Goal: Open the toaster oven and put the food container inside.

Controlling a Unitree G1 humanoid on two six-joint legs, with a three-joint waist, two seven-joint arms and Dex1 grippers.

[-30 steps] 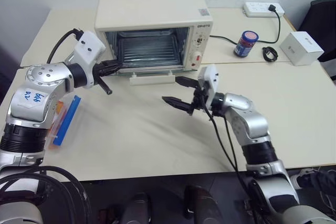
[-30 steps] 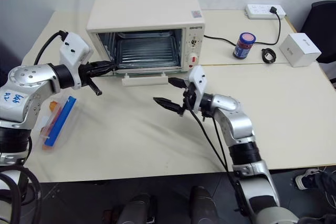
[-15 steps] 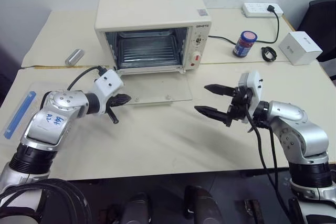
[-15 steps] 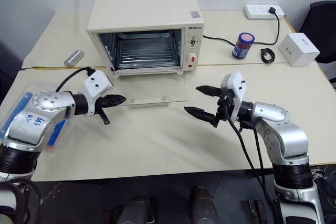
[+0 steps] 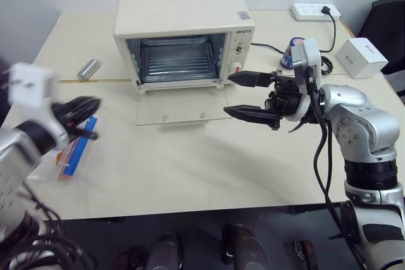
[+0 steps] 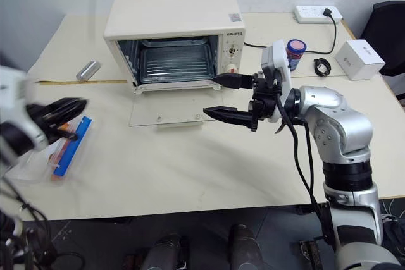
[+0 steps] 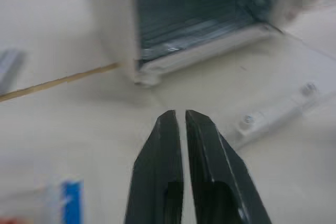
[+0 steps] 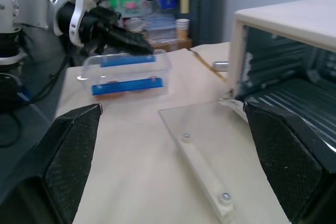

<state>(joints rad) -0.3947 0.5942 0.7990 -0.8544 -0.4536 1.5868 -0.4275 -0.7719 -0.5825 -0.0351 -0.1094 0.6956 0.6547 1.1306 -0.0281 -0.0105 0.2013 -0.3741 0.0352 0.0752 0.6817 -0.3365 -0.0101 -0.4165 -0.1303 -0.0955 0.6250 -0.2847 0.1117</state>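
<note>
Matte beige tabletop (image 5: pixel 190 169), boxy glass-doored toaster oven (image 5: pixel 183 23)

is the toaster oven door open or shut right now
Open. The toaster oven's glass door lies flat on the table, wire rack exposed.

Glossy cream toaster oven (image 5: pixel 183 20) with clear glass door, transparent plastic food container (image 8: pixel 126 74), matt table (image 5: pixel 190 169)

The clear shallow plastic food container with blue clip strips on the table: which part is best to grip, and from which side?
Probably the two long sides of the clear shallow plastic food container, taken across its narrow width. It lies flat on the table with blue strips along those edges, so a descent from above seems best; the left gripper is already over it. The grip depends on how wide the jaws open.
</note>
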